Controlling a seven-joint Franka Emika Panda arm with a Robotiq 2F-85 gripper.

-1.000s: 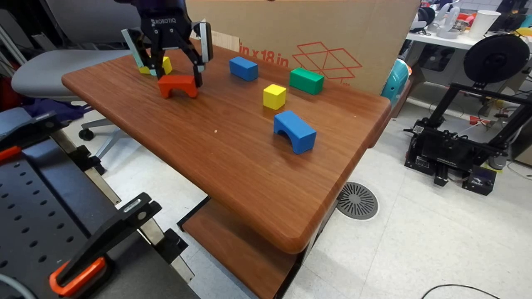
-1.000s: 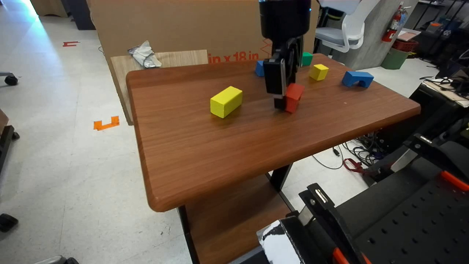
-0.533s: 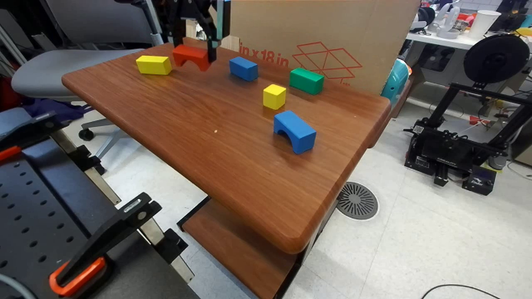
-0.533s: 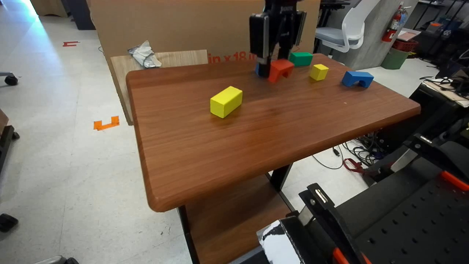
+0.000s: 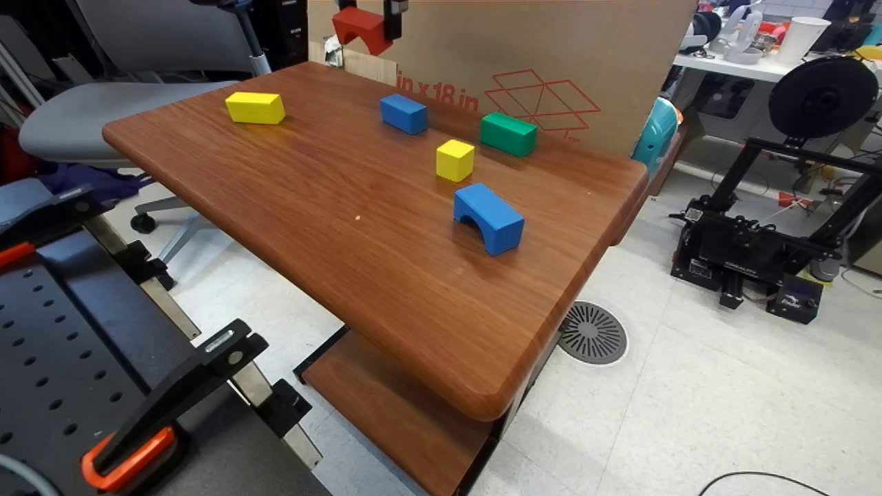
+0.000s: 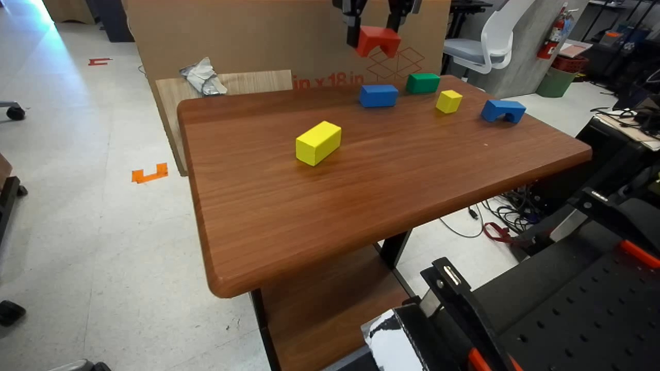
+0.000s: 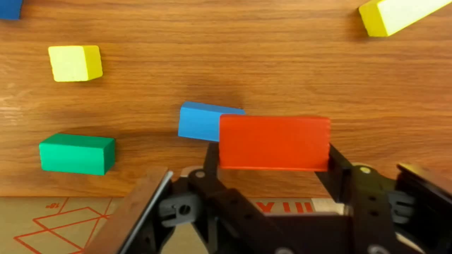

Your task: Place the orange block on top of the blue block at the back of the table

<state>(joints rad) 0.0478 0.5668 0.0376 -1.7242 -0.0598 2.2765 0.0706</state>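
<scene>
Far left in an exterior view, a crumpled silvery sheet [image 6: 203, 77] shows at the top of a pale board [image 6: 258, 82], just beyond the table [image 6: 309, 206]. Next along, the yellow oblong block [image 6: 318, 143] sits on its own, well apart from the rest on the glossy top. Then, up in the air, here's the action: the gripper [image 6: 375, 34], partly cut off by the top of the frame, is clamped on the orange block [image 6: 378, 38], squeezing it by its two ends! The block hangs legs down, clear of the table, in front of the big cardboard box [image 6: 258, 41]. Beneath it in this view, with a gap between them, sits the blue block [image 6: 379, 96], near the back edge; and the wrist view has the orange block covering one end of the blue one. Just right of that comes the green block [image 6: 423, 83], also along the back, then the small yellow block [image 6: 448, 101], a touch nearer the camera. And furthest right on the tabletop, the larger blue arch [image 6: 504, 106], standing on its two legs.
</scene>
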